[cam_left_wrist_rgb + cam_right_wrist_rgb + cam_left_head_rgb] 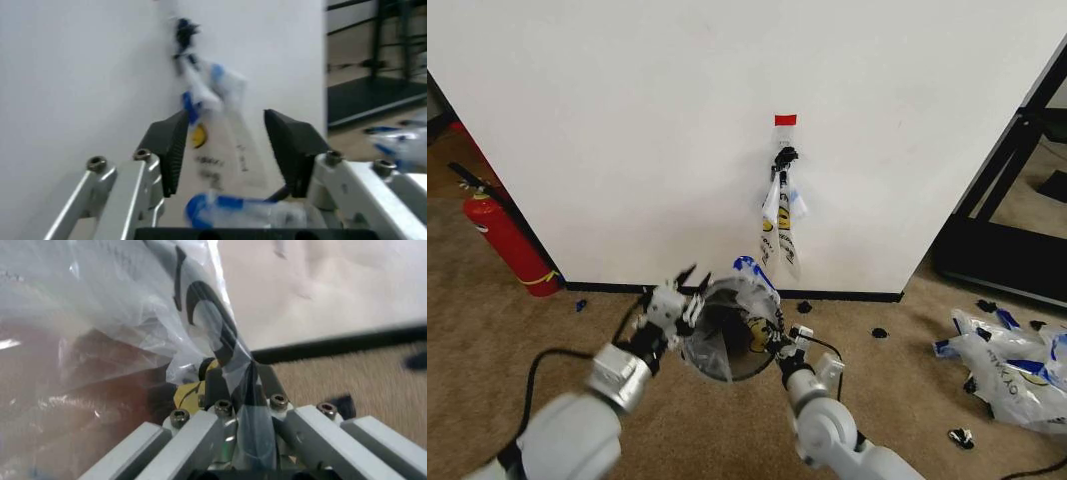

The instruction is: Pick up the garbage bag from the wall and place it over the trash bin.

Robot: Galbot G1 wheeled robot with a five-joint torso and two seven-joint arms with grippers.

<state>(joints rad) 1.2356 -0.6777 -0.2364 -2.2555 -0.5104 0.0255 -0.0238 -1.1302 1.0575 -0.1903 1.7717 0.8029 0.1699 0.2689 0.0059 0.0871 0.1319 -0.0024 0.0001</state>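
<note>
The trash bin (727, 352), black mesh, stands on the carpet in front of the wall (627, 120). A translucent garbage bag (749, 290) with a blue tape patch lies over the bin's rim. My right gripper (789, 338) is at the bin's right rim, shut on a fold of the bag (200, 325); its fingers (220, 385) pinch the plastic. At the bin's left rim my left gripper (693, 280) is open, its pads (172, 150) apart and nothing between them. A second bag (779, 225) with a yellow smiley hangs from the black hook (784, 156) under red tape (785, 120).
A red fire extinguisher (509, 245) leans at the wall's left corner. White bags with blue patches (1012, 365) lie on the carpet at the right, near a black metal frame (1012, 170). Small dark scraps (879, 332) dot the floor by the baseboard.
</note>
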